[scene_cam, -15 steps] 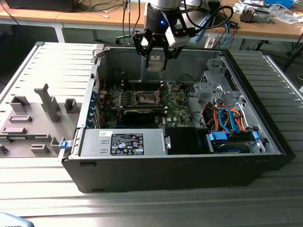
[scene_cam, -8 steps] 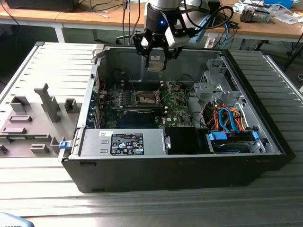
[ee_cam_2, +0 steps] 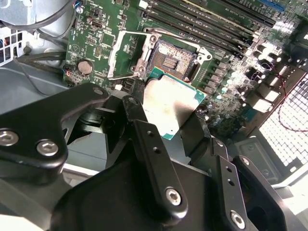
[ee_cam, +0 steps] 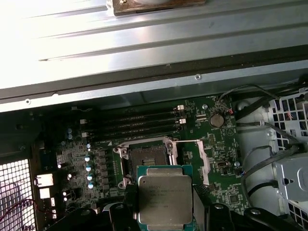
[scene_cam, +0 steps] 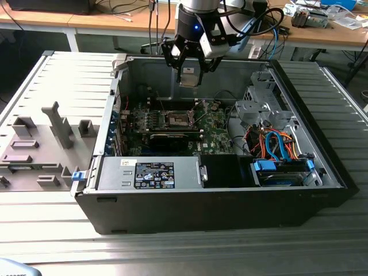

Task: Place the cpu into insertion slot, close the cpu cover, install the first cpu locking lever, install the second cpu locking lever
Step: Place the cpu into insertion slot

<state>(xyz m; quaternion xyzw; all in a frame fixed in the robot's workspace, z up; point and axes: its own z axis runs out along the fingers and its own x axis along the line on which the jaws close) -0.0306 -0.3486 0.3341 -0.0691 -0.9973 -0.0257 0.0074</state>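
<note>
So, desk: a grey ribbed metal desk (scene_cam: 172, 253) carries a black open-sided computer case (scene_cam: 201, 210) lying flat, its inside facing up.
Desk, exterior view's left: pale grey plastic blocks and uprights (scene_cam: 57, 123) stand apart from the case.
Room: light wooden tables (scene_cam: 115, 20) run along the back, strewn with cables and small gear.
Inside the case: a green circuit board (ee_cam: 226, 159) lies on the case floor, with a grey boxed power unit bearing a label (scene_cam: 149, 172) nearer the camera and blue and orange cables (scene_cam: 276, 144) towards the exterior view's right.
Board details: long black memory slots (ee_cam: 134, 122) run beside the socket, and a round silver coin cell (ee_cam: 216, 119) sits near them.
Hand: the black two-fingered hand (scene_cam: 189, 80) hangs above the case, over the board, clamped on the chip's opposite edges.
Cpu: the small flat square cpu with a silvery-grey metal top (ee_cam: 164, 197) sits between the black fingers (ee_cam_2: 137, 115), level with its metal face up, clear of the board.
Insertion slot: the small square insertion slot with a dark centre and silvery rim (ee_cam: 144, 161) lies bare; in both wrist views the cpu shows just beside it (above it, not seated).
Cpu cover: the thin silvery cpu cover frame (ee_cam: 207, 168) is swung open, to one side of the slot.
</note>
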